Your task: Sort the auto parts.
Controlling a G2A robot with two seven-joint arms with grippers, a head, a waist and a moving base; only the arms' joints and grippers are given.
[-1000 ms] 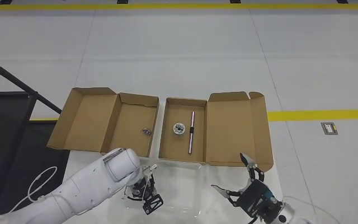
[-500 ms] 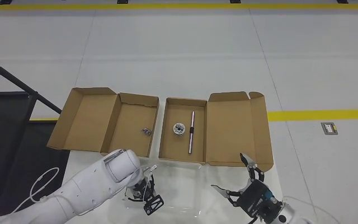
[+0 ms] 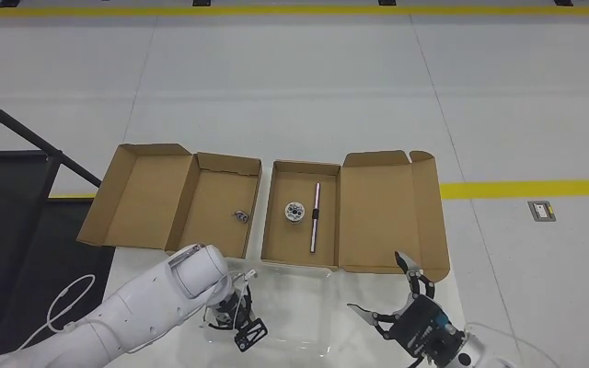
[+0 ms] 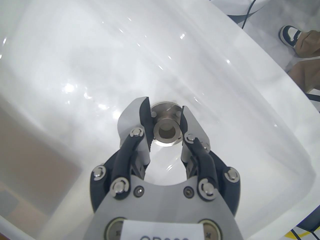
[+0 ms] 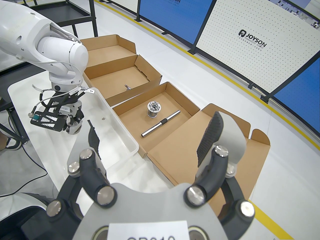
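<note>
My left gripper (image 4: 165, 111) is down inside the clear plastic tray (image 3: 294, 317), closing on a small metal flanged bushing (image 4: 165, 132) that rests on the tray floor. The top view places this gripper (image 3: 230, 317) at the tray's left end. My right gripper (image 3: 379, 285) hangs open and empty over the table's near right, just in front of the right box's flap. The right wrist view looks between its own fingers (image 5: 215, 136) towards the boxes and the left gripper (image 5: 72, 128).
Two open cardboard boxes stand behind the tray. The left box (image 3: 216, 235) holds one small metal part (image 3: 241, 216). The middle box (image 3: 281, 239) holds a round gear hub (image 3: 294, 212) and a steel rod (image 3: 315, 216). Wide flaps (image 3: 382, 212) lie open alongside.
The left arm has settled very slightly over the tray's left end. The right arm and the boxes' contents are unchanged.
</note>
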